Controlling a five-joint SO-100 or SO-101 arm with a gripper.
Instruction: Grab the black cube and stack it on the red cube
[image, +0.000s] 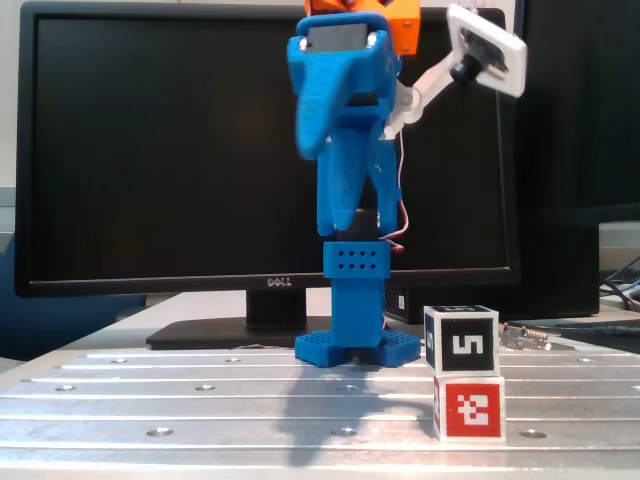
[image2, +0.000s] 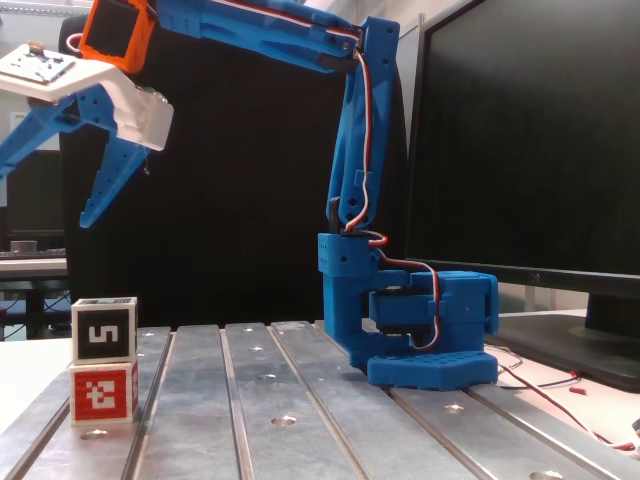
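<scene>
The black cube (image2: 104, 329) sits squarely on top of the red cube (image2: 103, 392) at the near edge of the metal table (image2: 300, 400), which is where the task wants it, so I judge the stacking done. My gripper (image2: 45, 205) hangs high above the stack, jaws spread wide and empty, well clear so nothing gets knocked.

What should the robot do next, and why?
Probably just pull back and rest. The black cube already sits squarely on the red cube, and the pincer hangs open high above, holding nothing.
</scene>
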